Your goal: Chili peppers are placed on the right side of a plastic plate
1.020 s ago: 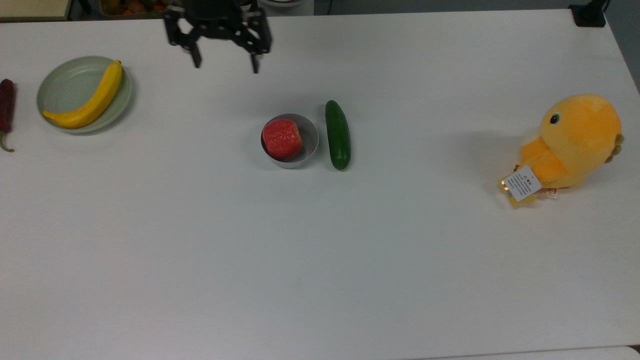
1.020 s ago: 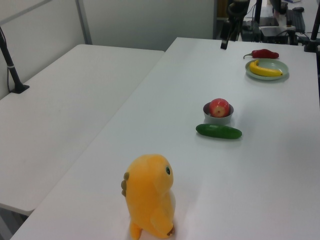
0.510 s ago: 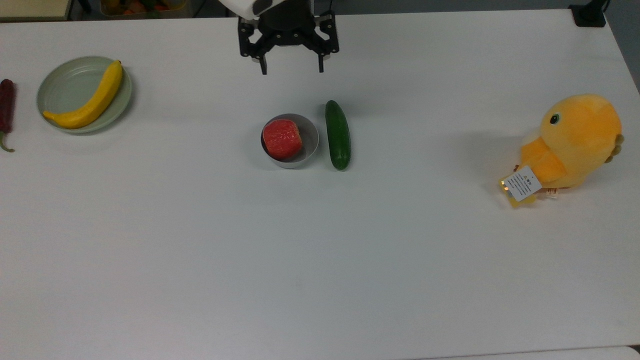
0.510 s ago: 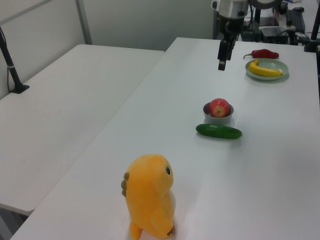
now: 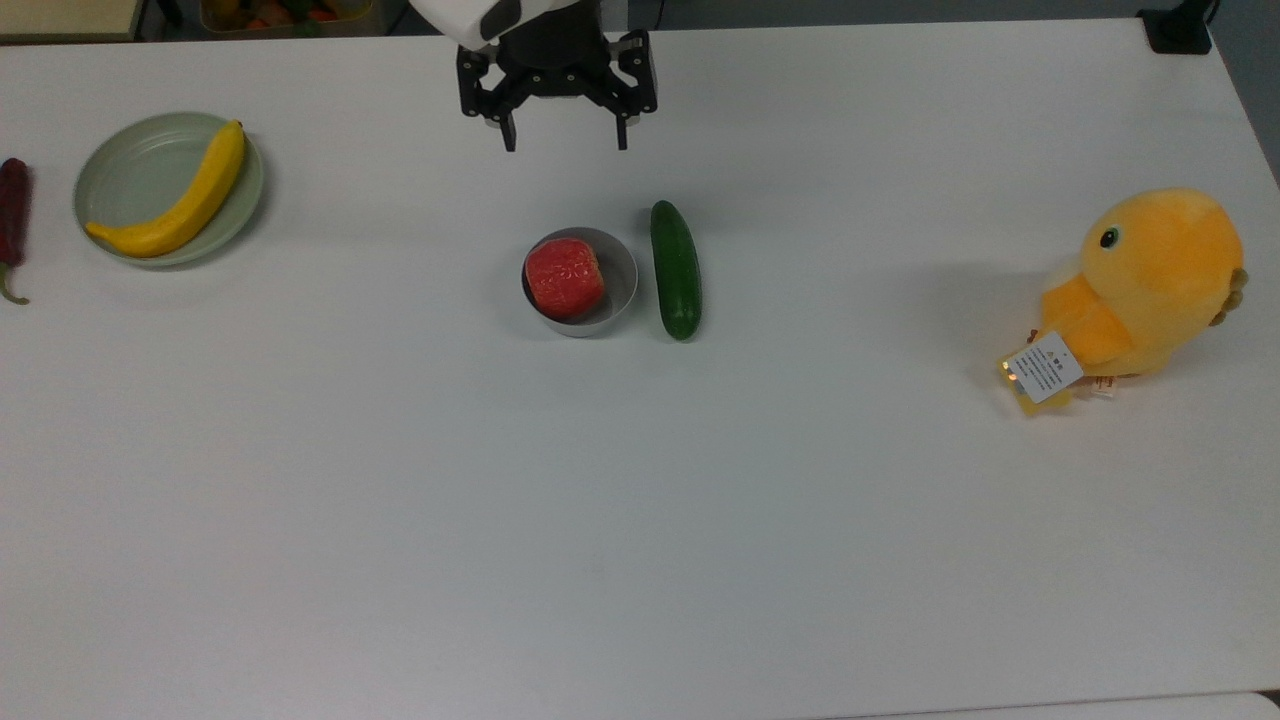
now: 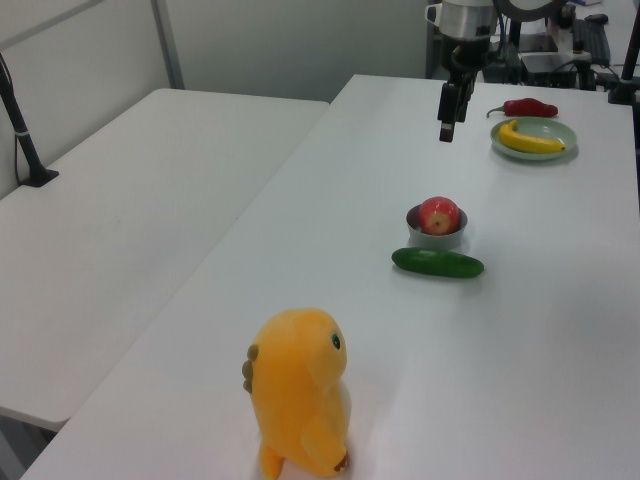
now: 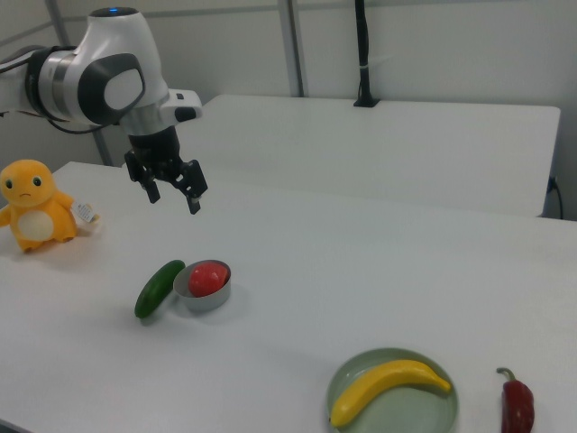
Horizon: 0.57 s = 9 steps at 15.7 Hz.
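Note:
A dark red chili pepper [image 5: 12, 215] with a green stem lies at the top view's far left edge, just left of the pale green plastic plate [image 5: 130, 175]. The plate holds a yellow banana [image 5: 180, 205]. In the right view the chili [image 7: 517, 406] lies right of the plate [image 7: 424, 413]; in the left view the chili [image 6: 528, 107] sits behind the plate [image 6: 560, 130]. My gripper [image 5: 565, 146] hangs open and empty above the table's far edge, behind the bowl, far from the chili. It also appears in the left view [image 6: 446, 130] and right view [image 7: 171, 198].
A grey bowl [image 5: 615, 285] with a red apple [image 5: 564, 277] stands mid-table, a dark green cucumber [image 5: 676, 268] beside it. A yellow plush toy [image 5: 1150, 285] sits at the top view's right. A second white table [image 6: 120, 220] adjoins.
The gripper swung from near the plate toward the top view's right, then drifted slightly back left. It stays open. Nothing on the table has moved.

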{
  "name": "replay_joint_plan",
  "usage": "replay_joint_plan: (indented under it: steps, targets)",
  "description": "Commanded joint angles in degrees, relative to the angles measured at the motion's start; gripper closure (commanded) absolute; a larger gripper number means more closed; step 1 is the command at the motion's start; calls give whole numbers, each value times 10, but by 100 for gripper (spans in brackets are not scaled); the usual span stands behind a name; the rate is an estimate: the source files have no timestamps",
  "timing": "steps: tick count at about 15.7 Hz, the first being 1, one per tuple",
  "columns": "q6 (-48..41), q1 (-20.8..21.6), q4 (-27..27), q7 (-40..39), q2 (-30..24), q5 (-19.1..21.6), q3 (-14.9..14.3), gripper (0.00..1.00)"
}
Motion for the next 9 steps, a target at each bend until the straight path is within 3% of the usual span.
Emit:
replay_joint_plan:
  steps: [1,9]
  targets:
    - [-1,-16,-8,-2,-8,8,7,0]
    - [0,-21,-7,-2,-9,8,8,0]
